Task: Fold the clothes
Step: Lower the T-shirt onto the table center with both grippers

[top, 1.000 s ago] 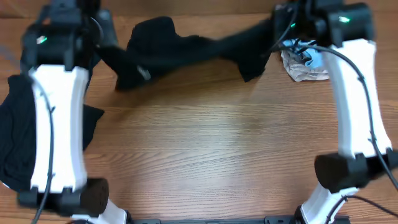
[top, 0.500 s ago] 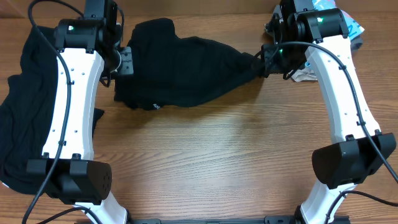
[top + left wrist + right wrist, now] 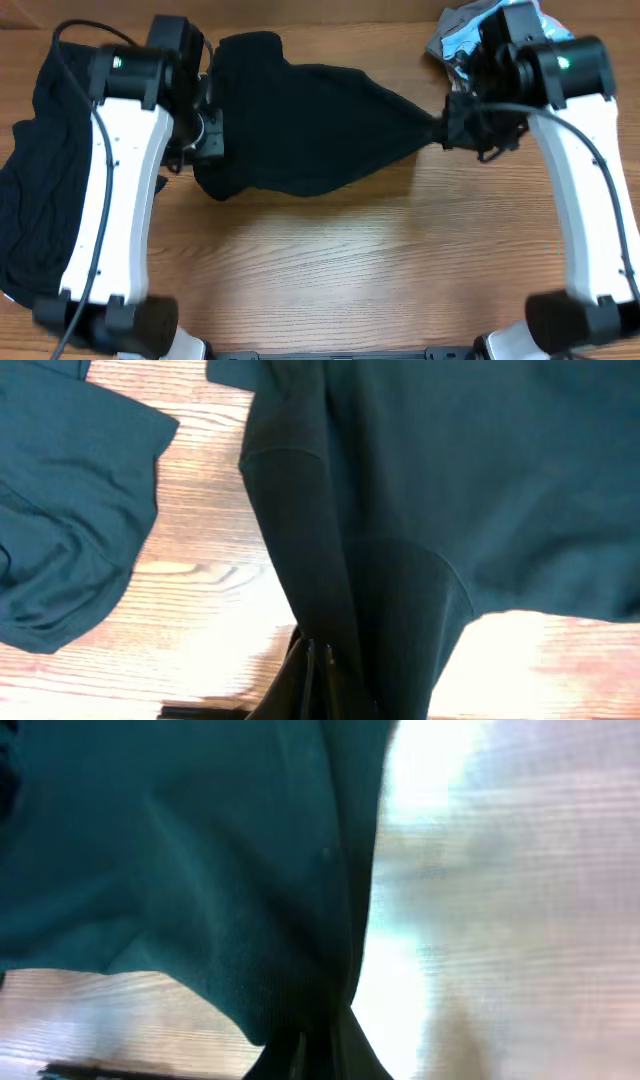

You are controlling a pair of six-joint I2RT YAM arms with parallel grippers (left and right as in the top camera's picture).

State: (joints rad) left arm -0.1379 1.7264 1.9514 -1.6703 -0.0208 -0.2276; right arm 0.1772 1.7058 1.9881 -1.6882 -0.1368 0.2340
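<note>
Black shirt (image 3: 310, 125) has slid a bit nearer over the far side of the wooden table (image 3: 350, 260) since a moment ago, stretched out between the arms, with the left gripper (image 3: 205, 135) and right gripper (image 3: 452, 128) both pinched tight on its opposite ends.

Overhead top-down; wrist views near shirt (image 3: 300, 125)

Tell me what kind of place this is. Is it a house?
Probably a robot workshop or lab, not a house. Two white-and-black robot arms stand at a brown wooden table, stretching a soft black shirt between them, with more dark clothes heaped beside.
</note>
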